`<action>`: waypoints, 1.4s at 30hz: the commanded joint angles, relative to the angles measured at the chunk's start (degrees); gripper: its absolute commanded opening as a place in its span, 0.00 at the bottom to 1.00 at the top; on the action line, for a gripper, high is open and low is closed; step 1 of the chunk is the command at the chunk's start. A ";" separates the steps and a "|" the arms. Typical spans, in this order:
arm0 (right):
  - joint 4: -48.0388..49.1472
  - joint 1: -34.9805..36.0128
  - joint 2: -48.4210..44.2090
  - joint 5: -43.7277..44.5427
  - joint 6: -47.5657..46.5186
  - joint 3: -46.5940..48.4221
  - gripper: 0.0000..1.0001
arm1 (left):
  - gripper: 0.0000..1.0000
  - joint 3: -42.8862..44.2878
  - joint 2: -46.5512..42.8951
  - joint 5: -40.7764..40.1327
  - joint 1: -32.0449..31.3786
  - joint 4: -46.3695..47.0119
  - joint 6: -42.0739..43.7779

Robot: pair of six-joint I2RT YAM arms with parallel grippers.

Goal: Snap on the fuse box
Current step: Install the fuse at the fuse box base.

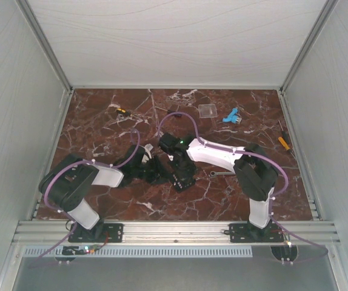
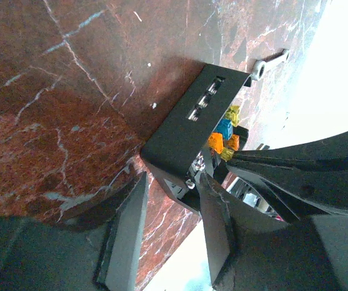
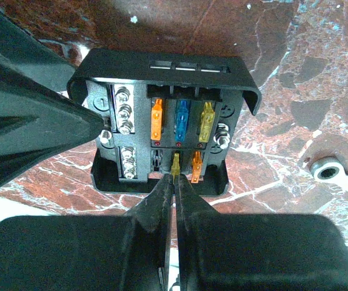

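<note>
The black fuse box [image 3: 168, 91] stands tilted on the marble, its face toward the right wrist camera. Orange, blue and yellow fuses fill its upper row, and a yellow fuse [image 3: 176, 162] and an orange one sit in the lower row. My right gripper [image 3: 175, 177] is shut, its tips pinching the end of that lower yellow fuse. My left gripper [image 2: 173, 179] grips the near end of the fuse box [image 2: 186, 124], one finger [image 2: 213, 224] on its face and the other at its back. From above, both grippers [image 1: 156, 171] [image 1: 179, 174] meet at the table's middle, hiding most of the box.
A silver wrench [image 1: 219, 173] lies just right of the box. At the back are a clear plastic square [image 1: 207, 110], a blue part [image 1: 230, 115] and a small yellow-black piece [image 1: 120, 111]. An orange-handled screwdriver [image 1: 283, 142] lies near the right wall.
</note>
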 commanded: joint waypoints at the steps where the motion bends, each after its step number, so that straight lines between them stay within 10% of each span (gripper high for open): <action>1: 12.09 0.09 5.24 -1.83 -0.99 -6.19 0.00 | 0.40 0.37 -1.46 0.44 -0.33 2.17 -0.58; 14: 6.99 -0.18 -13.71 0.78 0.35 -4.93 0.11 | 0.40 0.01 -2.27 0.02 -0.28 2.39 -0.67; 42: 9.17 -1.69 -3.62 -0.64 1.81 -6.77 0.00 | 0.40 1.22 -0.66 0.74 -0.33 1.82 -0.05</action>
